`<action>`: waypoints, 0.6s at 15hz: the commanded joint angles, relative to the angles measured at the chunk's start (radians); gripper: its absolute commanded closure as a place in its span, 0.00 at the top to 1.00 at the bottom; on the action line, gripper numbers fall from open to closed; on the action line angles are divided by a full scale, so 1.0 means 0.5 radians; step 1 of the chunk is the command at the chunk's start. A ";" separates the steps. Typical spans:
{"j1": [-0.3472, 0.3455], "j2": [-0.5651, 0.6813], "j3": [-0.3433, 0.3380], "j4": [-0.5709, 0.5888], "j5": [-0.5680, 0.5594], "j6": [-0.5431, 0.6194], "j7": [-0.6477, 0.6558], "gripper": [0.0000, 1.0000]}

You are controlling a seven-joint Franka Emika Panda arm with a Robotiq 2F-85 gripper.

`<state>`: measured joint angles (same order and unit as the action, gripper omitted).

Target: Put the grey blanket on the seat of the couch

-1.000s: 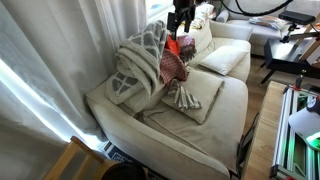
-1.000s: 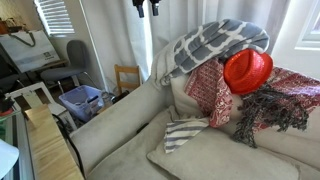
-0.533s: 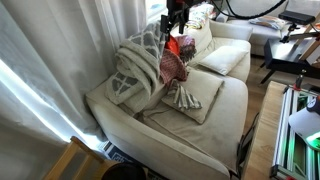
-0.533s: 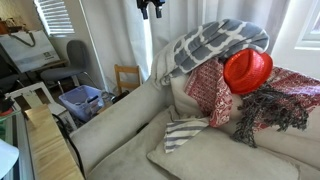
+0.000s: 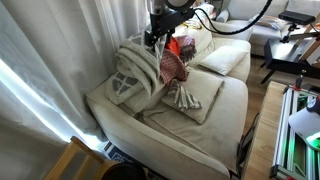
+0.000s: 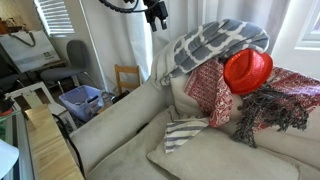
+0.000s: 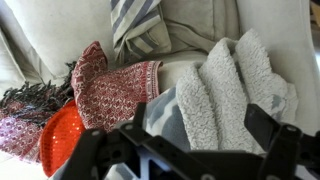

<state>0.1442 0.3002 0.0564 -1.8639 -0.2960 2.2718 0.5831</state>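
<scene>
The grey blanket (image 5: 135, 65) with a white lattice pattern is draped over the couch's backrest and arm; it shows in both exterior views (image 6: 212, 42) and fills the right of the wrist view (image 7: 225, 90). My gripper (image 5: 153, 32) hangs just above the blanket's top, also seen in an exterior view (image 6: 156, 14). In the wrist view its fingers (image 7: 262, 125) stand wide apart over the fleece, open and empty (image 7: 195, 128). The cream couch seat (image 5: 200, 125) lies below.
A red hat (image 6: 247, 70) and a red patterned scarf (image 6: 210, 92) rest on the backrest beside the blanket. A striped cloth (image 6: 183, 132) and cushion (image 5: 185, 100) lie on the seat. White curtains (image 5: 70, 45) hang behind. A blue basket (image 6: 82, 100) stands on the floor.
My gripper has moved toward the grey blanket and lowered, now just over its top. The blanket has not moved.
</scene>
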 commanded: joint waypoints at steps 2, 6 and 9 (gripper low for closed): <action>0.175 0.334 -0.156 0.323 -0.236 0.015 0.323 1.00; 0.309 0.559 -0.280 0.549 -0.429 -0.009 0.511 1.00; 0.385 0.709 -0.372 0.702 -0.565 -0.038 0.588 1.00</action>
<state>0.2890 0.5667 -0.0731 -1.6093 -0.5058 2.2768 0.8264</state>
